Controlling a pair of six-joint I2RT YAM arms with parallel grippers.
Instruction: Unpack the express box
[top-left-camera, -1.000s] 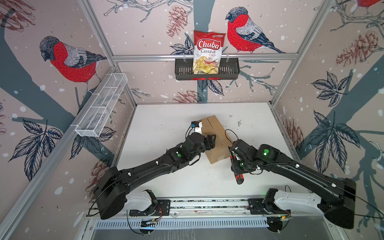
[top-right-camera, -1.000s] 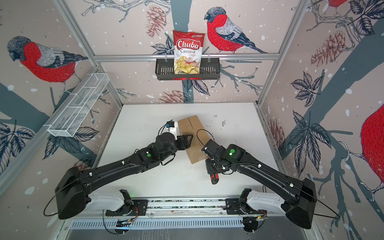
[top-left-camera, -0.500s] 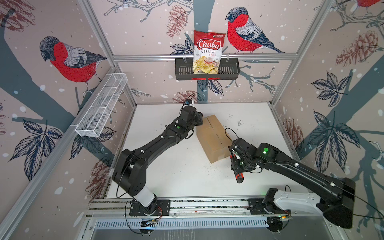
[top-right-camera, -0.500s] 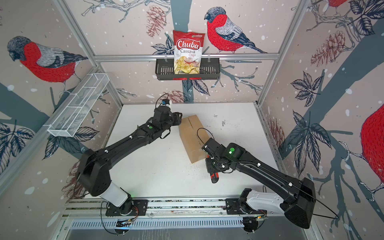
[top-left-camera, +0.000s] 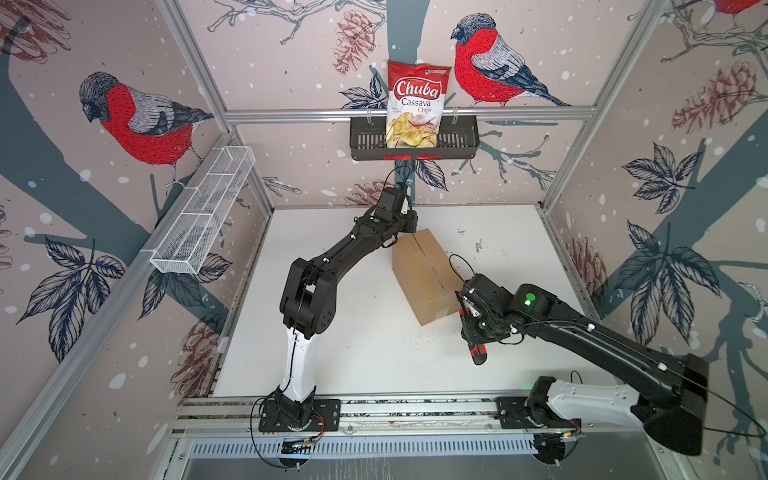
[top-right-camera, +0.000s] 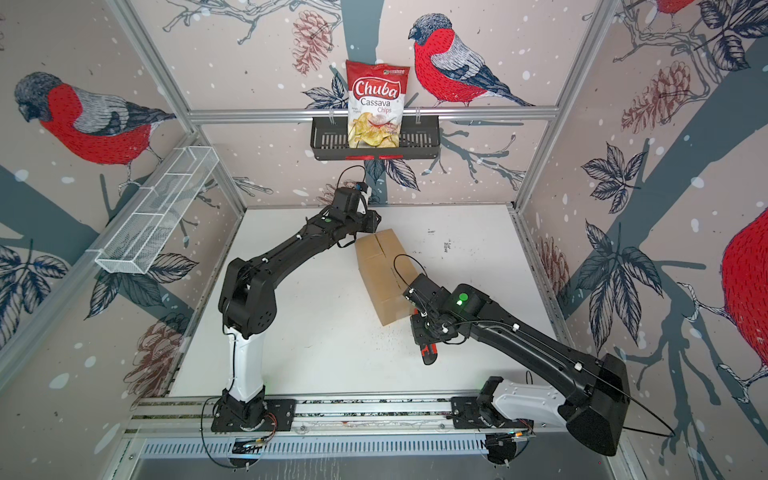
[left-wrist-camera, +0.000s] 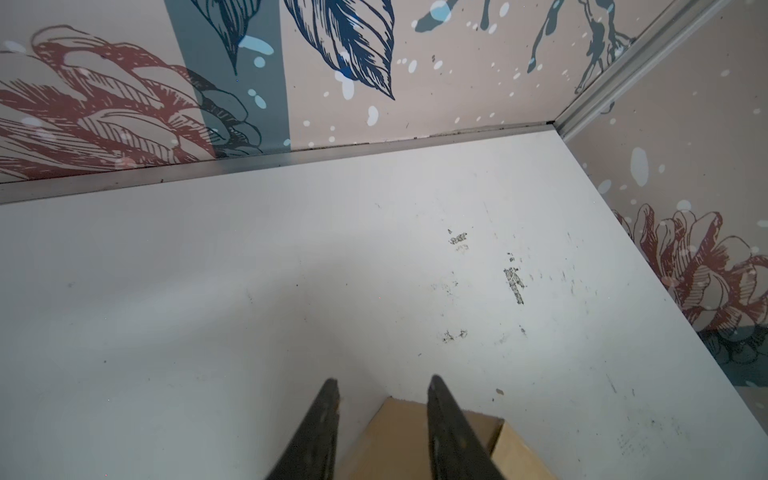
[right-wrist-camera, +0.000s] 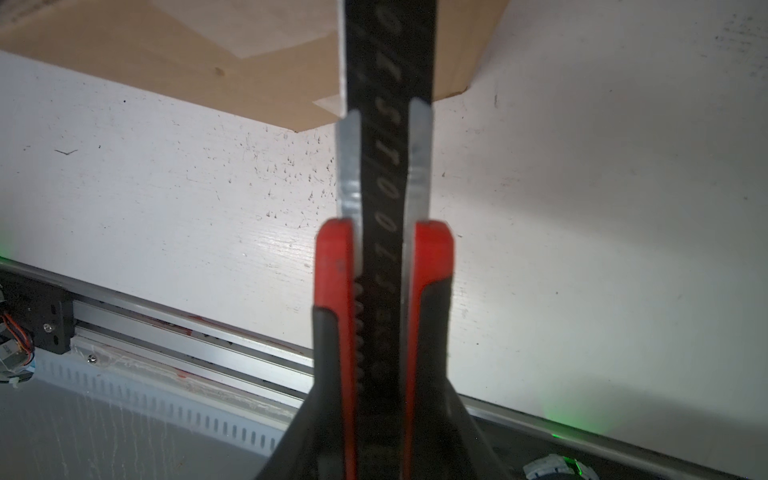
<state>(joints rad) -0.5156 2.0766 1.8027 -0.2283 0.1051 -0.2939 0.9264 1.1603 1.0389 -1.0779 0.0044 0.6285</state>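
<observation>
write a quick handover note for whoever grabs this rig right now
Left pincer: fingers apart over the far corner of the express box; whether it grips the box cannot be told.
Right pincer: shut on a red and black utility knife that points at the box's near end.
Box: on the table between the arms, flaps closed.
Done: knife in hand, both pincers at the box.
Left: cut the tape, open the flaps, take out whatever is inside.
</observation>
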